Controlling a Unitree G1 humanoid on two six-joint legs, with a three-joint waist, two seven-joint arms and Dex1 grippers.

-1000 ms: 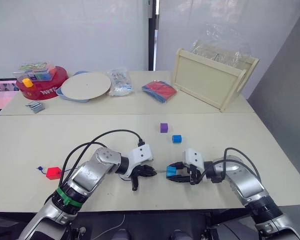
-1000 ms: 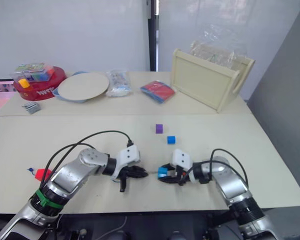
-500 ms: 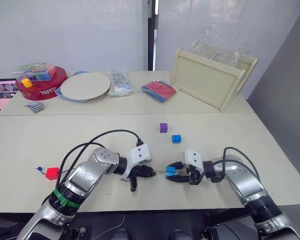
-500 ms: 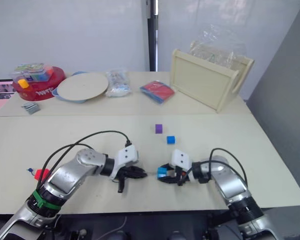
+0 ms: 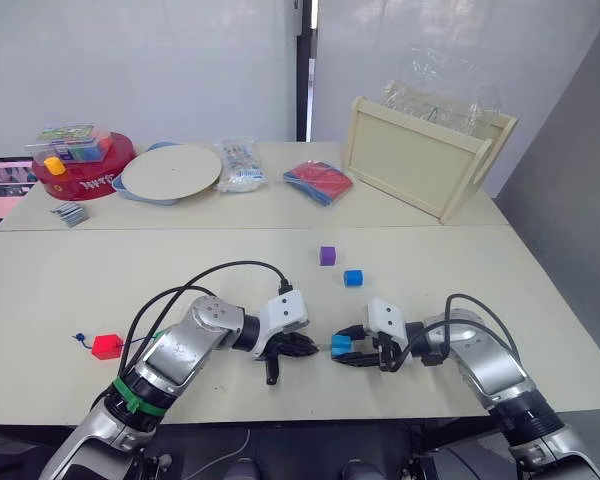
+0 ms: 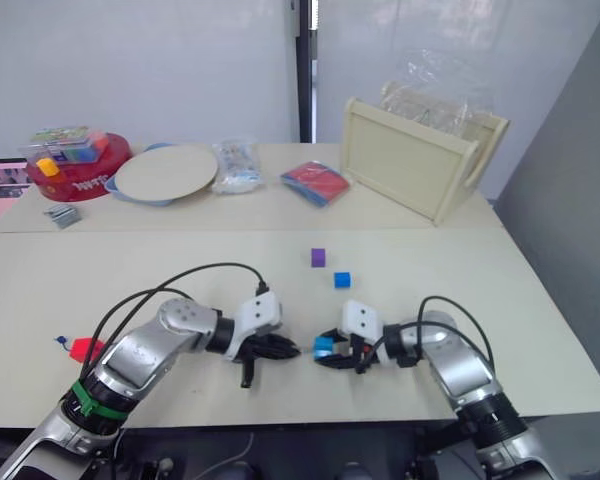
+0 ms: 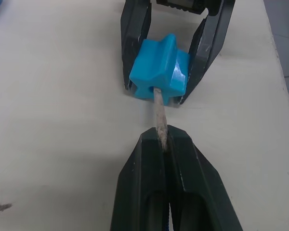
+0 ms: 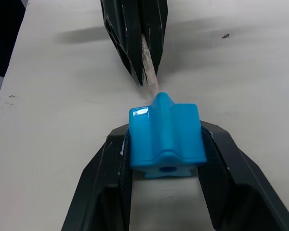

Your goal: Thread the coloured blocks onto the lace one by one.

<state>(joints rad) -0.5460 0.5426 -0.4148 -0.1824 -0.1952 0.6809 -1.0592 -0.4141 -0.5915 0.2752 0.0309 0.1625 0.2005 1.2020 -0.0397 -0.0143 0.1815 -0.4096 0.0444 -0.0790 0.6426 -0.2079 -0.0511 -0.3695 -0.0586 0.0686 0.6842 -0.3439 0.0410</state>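
Near the front edge of the table (image 5: 60, 270), the two grippers meet tip to tip, and the step in hand is the threading of one blue block. The right gripper (image 8: 164, 144) is clamped on the light-blue block (image 7: 160, 69), one finger on each side face, holding it just above the tabletop with its hole facing the other arm. The left gripper (image 7: 164, 139) has its fingers pressed together on the stiff pale tip of the lace (image 7: 158, 113), and that tip reaches the near face of the block and looks just entered in the hole; the far opening, seen from the right wrist, shows no tip coming through. So the judgement is that insertion has begun but is not finished. Of the other blocks, the red block (image 5: 106, 346) lies well to the left with a bit of dark-blue string beside it, which suggests it is already on the lace, while the purple block (image 5: 327, 255) and a second blue block (image 5: 353, 278) wait farther back on the table, near each other but apart. The next move calls for pushing the tip straight along the hole's axis, keeping the block steady, then regripping the tip on the far side; a slight tilt could jam or bend it.
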